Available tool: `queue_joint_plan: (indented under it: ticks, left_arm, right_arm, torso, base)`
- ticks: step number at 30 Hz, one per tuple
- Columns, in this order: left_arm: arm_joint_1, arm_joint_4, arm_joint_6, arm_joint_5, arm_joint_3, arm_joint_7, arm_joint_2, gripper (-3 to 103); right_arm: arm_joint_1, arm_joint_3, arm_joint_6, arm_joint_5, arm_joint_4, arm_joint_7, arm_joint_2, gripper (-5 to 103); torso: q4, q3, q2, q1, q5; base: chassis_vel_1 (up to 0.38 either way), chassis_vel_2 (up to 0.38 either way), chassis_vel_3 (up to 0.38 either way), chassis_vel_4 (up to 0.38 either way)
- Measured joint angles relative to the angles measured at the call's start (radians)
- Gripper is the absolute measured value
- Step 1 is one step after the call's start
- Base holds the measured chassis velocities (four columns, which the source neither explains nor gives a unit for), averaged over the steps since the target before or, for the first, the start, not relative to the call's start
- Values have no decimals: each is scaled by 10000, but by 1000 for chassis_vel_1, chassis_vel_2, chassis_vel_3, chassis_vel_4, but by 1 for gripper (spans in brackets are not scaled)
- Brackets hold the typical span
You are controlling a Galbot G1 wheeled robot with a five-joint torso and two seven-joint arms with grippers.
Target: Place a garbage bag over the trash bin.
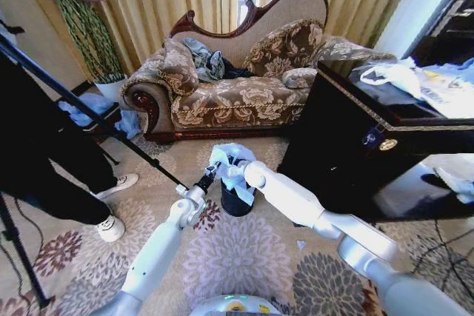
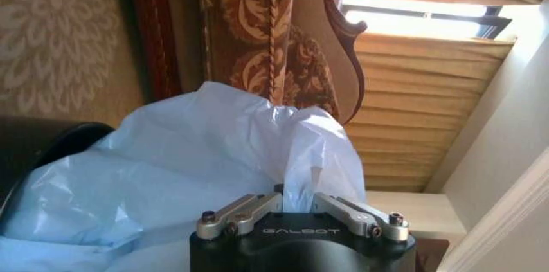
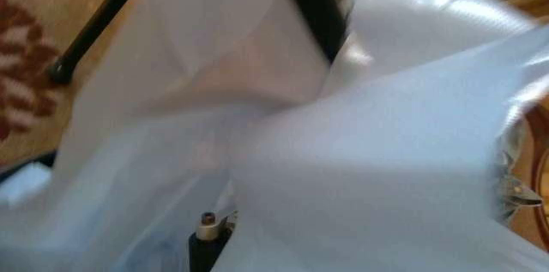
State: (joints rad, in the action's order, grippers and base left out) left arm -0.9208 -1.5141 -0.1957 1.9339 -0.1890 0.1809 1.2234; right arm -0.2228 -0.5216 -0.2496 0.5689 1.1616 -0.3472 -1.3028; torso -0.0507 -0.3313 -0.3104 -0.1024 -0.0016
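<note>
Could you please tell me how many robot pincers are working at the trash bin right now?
2. The left pincer is at the garbage bag on the left side of the trash bin; the right pincer is buried in the bag above the rim.

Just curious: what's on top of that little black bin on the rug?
The garbage bag, bunched over the trash bin; both grippers reach into it. The plastic hides the rim and inside.

text: "GALBOT" | on: black body of the left gripper (image 2: 296, 204), just behind its two metal finger links | sofa, carpet, cabinet: no lettering seems legible | other readable marks: none
</note>
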Motion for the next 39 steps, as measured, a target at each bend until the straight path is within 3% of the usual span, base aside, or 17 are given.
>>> queue_joint_plan:
  ticks: [9,17,33,39]
  left_arm:
    - [-230,-320,-4,99,-7,-35,191,0]
    - [-344,-302,2,263,-51,25,216,0]
    - [-88,550,24,417,-31,281,384,0]
    - [169,1102,45,342,2,286,492,0]
  right_arm:
    - [336,-225,268,971,-243,-908,179,0]
    - [521,-789,382,1272,-179,-1423,497,0]
    - [511,-1179,1102,2824,-961,-1923,311,0]
    - [593,-1382,1278,3004,-1153,-1997,321,0]
  torso:
    - [-1,0,0,0,-2]
    - [-2,0,0,0,0]
    - [1,0,0,0,1]
    - [-2,1,0,0,-1]
  base:
    - [0,0,0,0]
    - [0,0,0,0]
    - [0,0,0,0]
    - [0,0,0,0]
